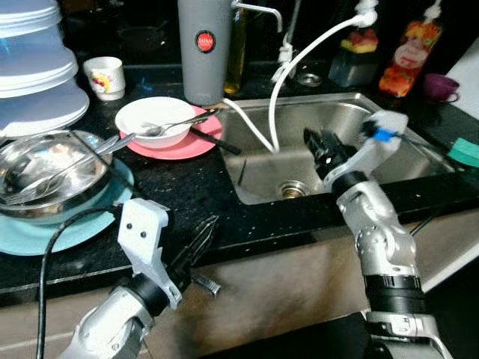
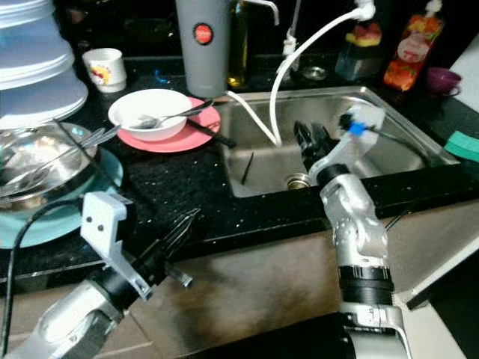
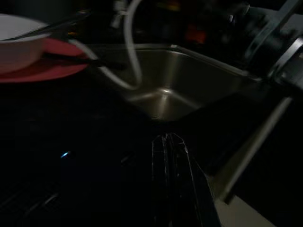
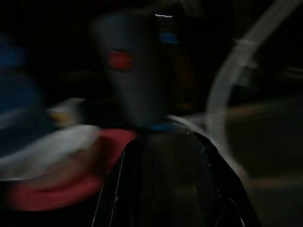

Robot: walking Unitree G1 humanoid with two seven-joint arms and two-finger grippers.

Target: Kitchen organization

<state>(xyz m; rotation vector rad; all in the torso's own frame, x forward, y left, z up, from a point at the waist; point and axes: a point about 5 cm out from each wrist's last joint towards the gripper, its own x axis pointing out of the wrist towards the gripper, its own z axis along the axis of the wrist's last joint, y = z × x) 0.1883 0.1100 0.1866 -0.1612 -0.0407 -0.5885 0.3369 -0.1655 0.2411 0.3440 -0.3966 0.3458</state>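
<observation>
Over the steel sink (image 1: pixel 352 112) my right gripper (image 1: pixel 320 146) hangs, fingers spread apart and empty, while my left gripper (image 1: pixel 203 233) sits clenched at the counter edge before the sink, the white bowl (image 1: pixel 153 120) on its pink plate (image 1: pixel 176 146) lying left of the sink.

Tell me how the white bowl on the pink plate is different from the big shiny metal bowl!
The white bowl is smaller and looks ceramic; the metal bowl is wider, shiny steel. The white bowl sits on a pink plate near the sink; the metal bowl sits on a light blue plate further left. Both stand upright on the black counter with utensils resting in them.
</observation>
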